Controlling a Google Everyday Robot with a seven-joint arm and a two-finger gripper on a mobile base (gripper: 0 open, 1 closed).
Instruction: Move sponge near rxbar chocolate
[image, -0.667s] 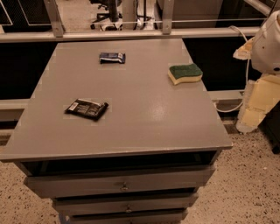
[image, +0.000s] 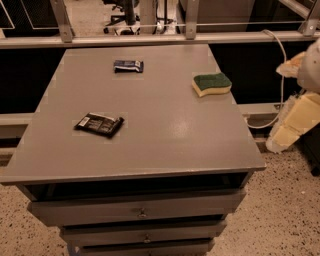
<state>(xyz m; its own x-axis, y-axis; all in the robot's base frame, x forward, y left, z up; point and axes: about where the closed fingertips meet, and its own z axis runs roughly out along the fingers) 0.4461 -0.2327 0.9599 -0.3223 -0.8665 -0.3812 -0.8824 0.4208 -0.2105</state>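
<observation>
Speckled floor (image: 285, 210) all round, metal rail (image: 150, 39) across the back, and in the middle a grey flat-topped bench (image: 175, 145) on a stack of drawers (image: 142, 212).

Labels first:
- **Black bar:** flat black-wrapped rxbar chocolate (image: 99, 124) with small white markings, too small to read. Lying a bit skewed on the left side, toward the front.
- **Blue bar:** smaller dark blue wrapped bar (image: 128, 66) up near the back edge, with pale print on it. Can't read that either.

Curvy-edged sponge (image: 212, 84), dark green scouring top over pale yellow foam, flat on the bench close to the right edge and toward the back. Well apart from the rxbar chocolate, and all three things well apart from each other.

Plenty of bare grey top between sponge and black bar, plus the whole front-right corner.

Pale cream gripper (image: 289, 131) out past the right edge of the bench, raised above its level but off to the side rather than over the top. Fully open, not holding anything. White cable (image: 282, 70) looping down just behind.
</observation>
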